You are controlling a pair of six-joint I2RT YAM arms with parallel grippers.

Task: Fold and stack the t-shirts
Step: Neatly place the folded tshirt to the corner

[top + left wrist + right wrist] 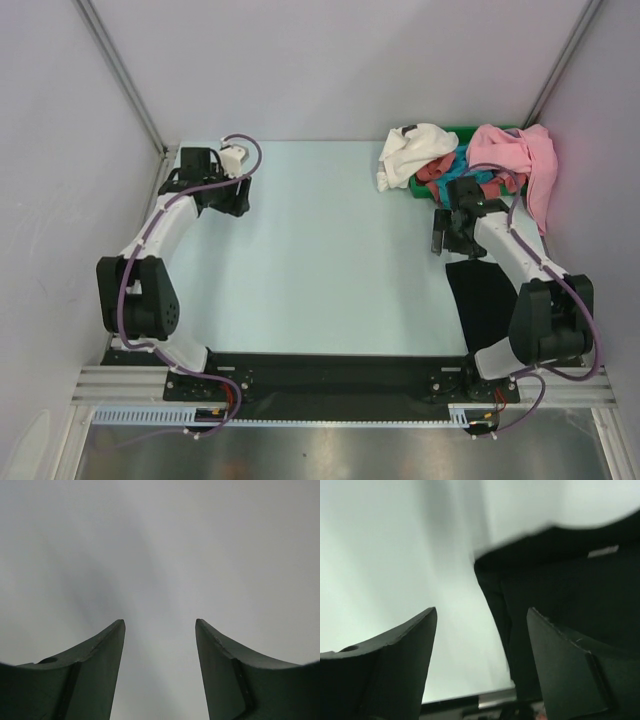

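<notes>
Seen from above, a white t-shirt (415,150), a pink t-shirt (515,155) and red and teal t-shirts (435,170) are heaped at two o'clock in a green bin. A black t-shirt (487,300) is spread at four o'clock, just beside the right hand (443,232). The left hand (228,195) is held at ten o'clock.

In the left wrist view, the left hand (160,625) is seen spread wide, with nothing gripped.

In the right wrist view, the right hand (482,612) is spread wide and empty above the black t-shirt's edge.

Soft, rumpled matt cloth for the pink t-shirt (520,155), white t-shirt (412,150) and black t-shirt (487,305); smooth, faintly glossy table (330,260); matt dark plastic on fingers (90,680) of the left gripper (160,627).
</notes>
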